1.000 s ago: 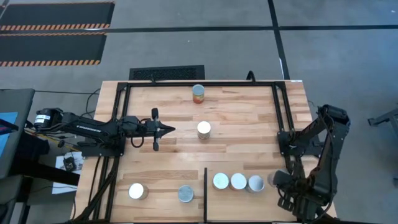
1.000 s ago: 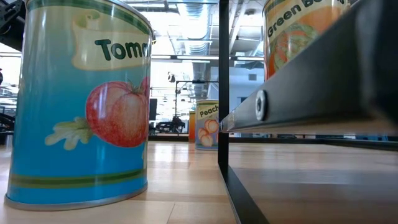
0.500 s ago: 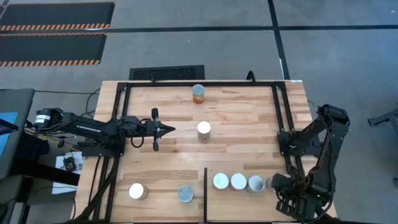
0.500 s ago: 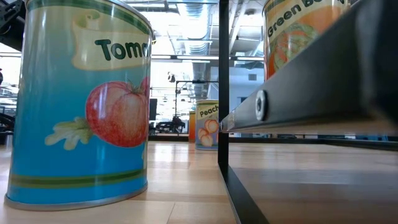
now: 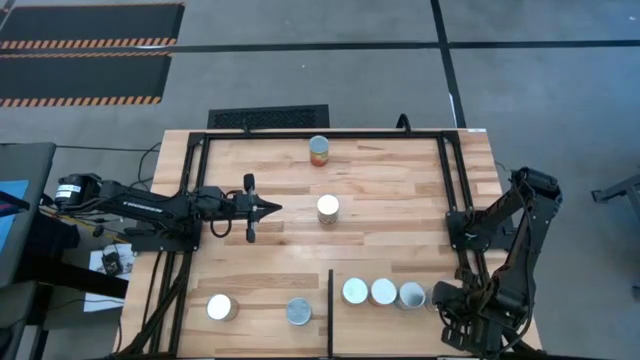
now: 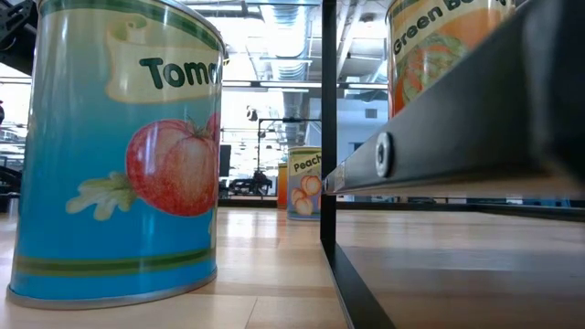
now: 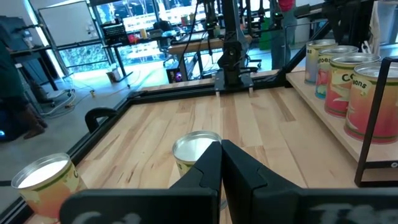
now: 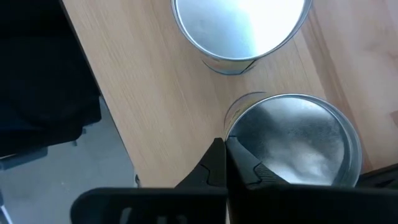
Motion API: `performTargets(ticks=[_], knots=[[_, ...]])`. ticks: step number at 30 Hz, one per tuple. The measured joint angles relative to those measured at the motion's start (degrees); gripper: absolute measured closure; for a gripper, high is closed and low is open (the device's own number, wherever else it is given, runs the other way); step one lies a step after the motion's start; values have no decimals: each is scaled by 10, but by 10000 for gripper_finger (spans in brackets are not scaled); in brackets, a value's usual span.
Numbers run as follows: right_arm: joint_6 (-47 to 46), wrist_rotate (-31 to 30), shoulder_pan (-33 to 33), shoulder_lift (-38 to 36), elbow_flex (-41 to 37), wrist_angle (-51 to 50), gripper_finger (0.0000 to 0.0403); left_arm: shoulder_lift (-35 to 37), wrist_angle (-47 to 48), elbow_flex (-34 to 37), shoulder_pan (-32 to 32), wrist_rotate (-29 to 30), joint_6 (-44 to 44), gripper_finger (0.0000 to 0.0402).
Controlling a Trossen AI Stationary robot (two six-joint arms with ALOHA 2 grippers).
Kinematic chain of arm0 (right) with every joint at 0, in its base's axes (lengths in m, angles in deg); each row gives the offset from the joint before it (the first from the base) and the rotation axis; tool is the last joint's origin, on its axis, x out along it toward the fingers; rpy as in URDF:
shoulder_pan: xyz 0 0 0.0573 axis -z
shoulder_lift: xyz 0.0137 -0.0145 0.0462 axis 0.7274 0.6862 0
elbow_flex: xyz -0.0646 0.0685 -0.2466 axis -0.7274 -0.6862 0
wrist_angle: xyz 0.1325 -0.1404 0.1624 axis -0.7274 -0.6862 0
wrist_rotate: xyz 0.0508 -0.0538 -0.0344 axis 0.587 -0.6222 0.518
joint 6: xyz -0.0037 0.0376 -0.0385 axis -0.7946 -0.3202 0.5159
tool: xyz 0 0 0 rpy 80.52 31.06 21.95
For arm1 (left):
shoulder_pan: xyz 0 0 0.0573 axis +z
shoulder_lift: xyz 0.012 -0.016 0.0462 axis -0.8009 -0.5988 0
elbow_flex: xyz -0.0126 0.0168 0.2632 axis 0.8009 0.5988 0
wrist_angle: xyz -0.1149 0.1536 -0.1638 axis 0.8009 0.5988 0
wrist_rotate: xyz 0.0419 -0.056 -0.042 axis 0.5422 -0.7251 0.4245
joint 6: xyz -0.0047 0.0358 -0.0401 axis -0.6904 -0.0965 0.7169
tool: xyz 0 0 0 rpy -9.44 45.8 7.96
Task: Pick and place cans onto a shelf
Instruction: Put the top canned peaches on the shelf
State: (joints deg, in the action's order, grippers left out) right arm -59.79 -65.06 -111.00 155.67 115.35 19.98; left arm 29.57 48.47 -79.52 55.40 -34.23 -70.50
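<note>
Your left gripper (image 5: 272, 208) hangs over the middle of the table (image 5: 400, 200), arm stretched in from the left edge, its fingers (image 7: 219, 168) pressed together with nothing between them. Just ahead of its tip stands one can (image 5: 328, 209), apart from it; your left wrist view shows that same can's silver top right behind the closed fingertips. Another can (image 5: 319, 150) with an orange and green label stands farther back, near the far frame tube.

Your right gripper (image 5: 452, 300) sits low at the near right corner, at the end of the shelf (image 5: 390, 270). In its wrist view the fingers (image 8: 225, 163) are closed on each other, holding nothing, with their tip beside the rim of the last can (image 8: 292, 140) and a second one (image 8: 239, 28) just beyond it.

On the shelf, right of the thin black divider (image 5: 330, 300), you have three cans in a touching row: (image 5: 356, 291), (image 5: 384, 291) and (image 5: 411, 295). A fourth, next to your right gripper, is mostly hidden in the overhead view. Left of the divider two more stand well apart from each other, a white-topped one (image 5: 220, 307) and a grey-topped one (image 5: 299, 311) just beside the bar.

From table level you get a blue tomato can (image 6: 119, 155) filling the near left, a peach can (image 6: 304, 183) far back, and a green-bean label (image 6: 439, 46) behind the frame tube (image 6: 457, 119)
</note>
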Motion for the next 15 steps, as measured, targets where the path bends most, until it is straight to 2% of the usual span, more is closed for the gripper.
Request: performTargets(ticks=[5,15], knots=[[0,1,0,0,0,4,394,0,2,0,0,0,0,401],[-8,5,0,0,6,8,363,0,2,0,0,0,0,401]])
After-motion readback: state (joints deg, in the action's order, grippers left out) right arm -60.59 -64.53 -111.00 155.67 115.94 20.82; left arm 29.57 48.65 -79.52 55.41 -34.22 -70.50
